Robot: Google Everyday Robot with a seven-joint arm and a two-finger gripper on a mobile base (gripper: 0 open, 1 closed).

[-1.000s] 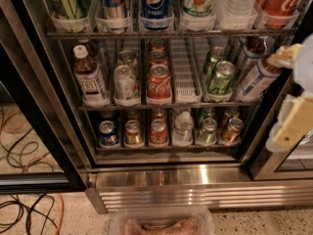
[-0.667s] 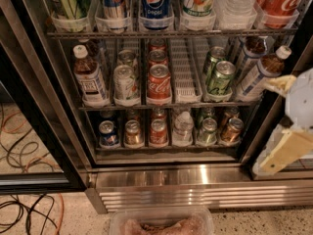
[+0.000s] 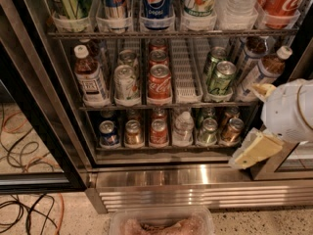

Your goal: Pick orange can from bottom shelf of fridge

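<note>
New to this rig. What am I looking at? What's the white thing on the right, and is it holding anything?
One camera, mount unknown, looks slightly down at a drinks fridge. The white and cream thing at right is the robot arm's gripper, in front of the fridge's right frame, apart from every can; I see nothing in it. The bottom shelf holds, left to right: blue can, orange can, red can, clear bottle, green can, amber can. Tea bottles and more cans stand on the rack above. A clear tub sits at the bottom edge.
</note>
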